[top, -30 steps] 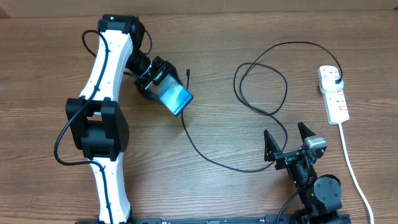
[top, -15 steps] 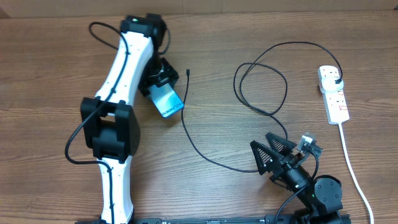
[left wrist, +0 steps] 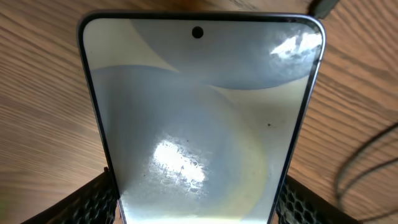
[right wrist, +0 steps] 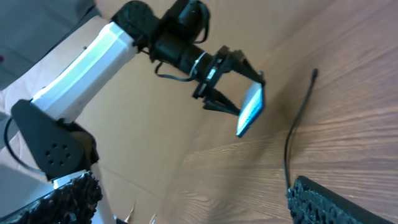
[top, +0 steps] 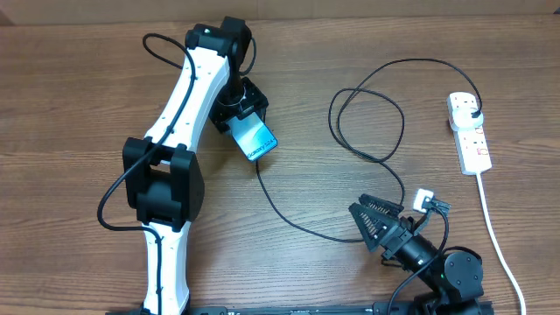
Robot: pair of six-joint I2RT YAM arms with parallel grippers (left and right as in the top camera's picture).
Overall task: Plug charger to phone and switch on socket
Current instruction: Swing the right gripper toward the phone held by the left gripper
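Observation:
My left gripper (top: pixel 241 112) is shut on the phone (top: pixel 256 140), a flat handset with a light blue screen, and holds it tilted above the table. The phone fills the left wrist view (left wrist: pixel 199 118). The charger's thin black cable (top: pixel 289 214) runs from beside the phone, loops at mid-table, and ends in a white plug (top: pixel 473 114) seated in the white socket strip (top: pixel 472 144) at far right. The connector tip shows just beyond the phone's top corner (left wrist: pixel 323 6) and in the right wrist view (right wrist: pixel 315 73). My right gripper (top: pixel 378 224) is open and empty, over the cable near the front.
The socket's thick white cord (top: pixel 494 227) runs down the right side to the front edge. The cable's wide loop (top: pixel 367 122) lies between the phone and the socket. The left arm (top: pixel 179 122) stretches across the table's left half. Brown cardboard lines the far edge.
My left arm has carried the phone to the right, closer to the cable's free end. My right gripper has swung round and tilted to face left toward the phone.

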